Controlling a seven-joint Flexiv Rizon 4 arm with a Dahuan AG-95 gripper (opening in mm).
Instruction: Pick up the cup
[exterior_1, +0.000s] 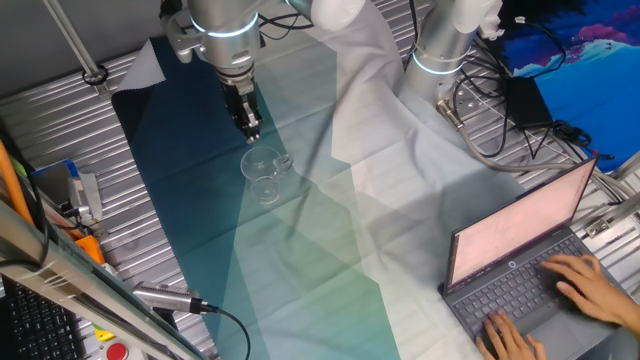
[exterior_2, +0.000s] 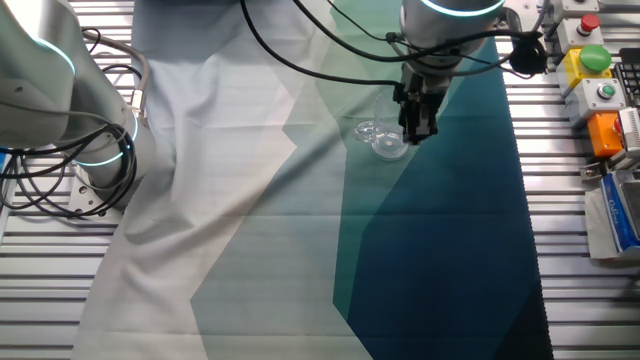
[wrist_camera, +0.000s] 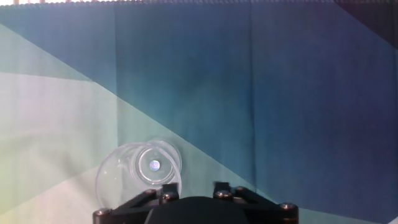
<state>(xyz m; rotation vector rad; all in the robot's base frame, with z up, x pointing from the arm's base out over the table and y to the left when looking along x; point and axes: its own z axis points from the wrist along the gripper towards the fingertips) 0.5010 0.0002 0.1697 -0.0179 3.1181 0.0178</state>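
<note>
The cup (exterior_1: 262, 172) is a small clear cup that stands upright on the blue-green cloth (exterior_1: 200, 190). It also shows in the other fixed view (exterior_2: 386, 142) and at the lower left of the hand view (wrist_camera: 140, 173), with its round rim facing the camera. My gripper (exterior_1: 250, 127) hangs just above and behind the cup, pointing down. In the other fixed view the gripper (exterior_2: 416, 128) is beside the cup's right edge. In the hand view the gripper (wrist_camera: 194, 188) shows two fingertips (wrist_camera: 168, 190) apart, with nothing between them. The cup lies left of the fingers, not between them.
A second robot arm base (exterior_1: 440, 50) stands at the back beside the white cloth. A person types on a laptop (exterior_1: 520, 270) at the front right. Button boxes (exterior_2: 590, 60) and tools line the table edge. Cables (exterior_2: 60, 170) lie by the other arm.
</note>
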